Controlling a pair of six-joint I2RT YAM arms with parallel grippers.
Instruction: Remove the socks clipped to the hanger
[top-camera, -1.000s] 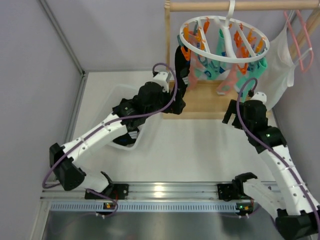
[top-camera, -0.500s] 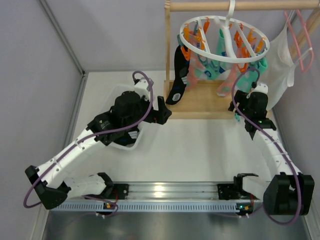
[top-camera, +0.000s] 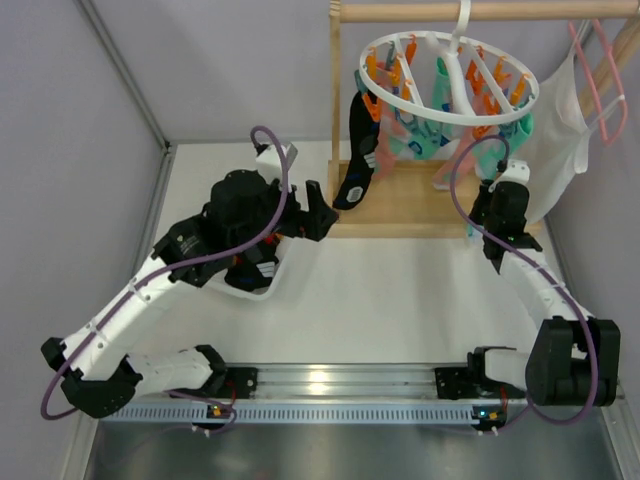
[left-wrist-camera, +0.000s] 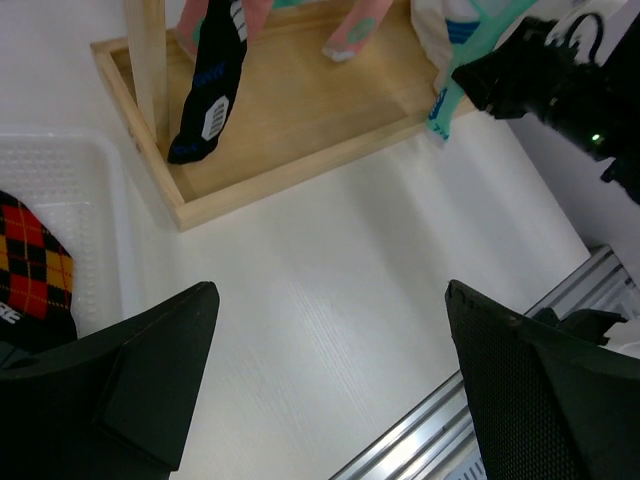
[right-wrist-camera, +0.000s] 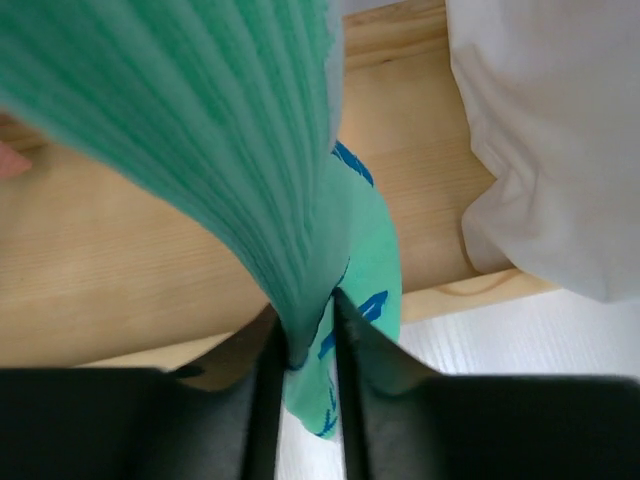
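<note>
The hanger (top-camera: 450, 85), a round white ring with orange and teal clips, hangs from a wooden rod at the back. Clipped to it are a black sock (top-camera: 355, 170), a pink sock (top-camera: 455, 165) and teal socks (top-camera: 495, 155). My right gripper (right-wrist-camera: 303, 340) is shut on the lower end of a teal sock (right-wrist-camera: 250, 150) with blue marks, just above the wooden base; in the top view the right gripper (top-camera: 480, 205) sits under the ring's right side. The left gripper (left-wrist-camera: 330, 370) stands wide open over bare table, holding nothing, left of the black sock (left-wrist-camera: 210, 90).
A wooden base tray (top-camera: 420, 205) and an upright post (top-camera: 335, 90) carry the rod. A white garment (top-camera: 560, 140) on a pink wire hanger (top-camera: 595, 75) hangs at the right. A white bin (left-wrist-camera: 70, 190) holding an argyle sock (left-wrist-camera: 30, 265) lies under my left arm.
The right gripper came down to the hanging teal sock and closed on it. My left arm drew back to the left, away from the black sock and towards the bin, staying open.
</note>
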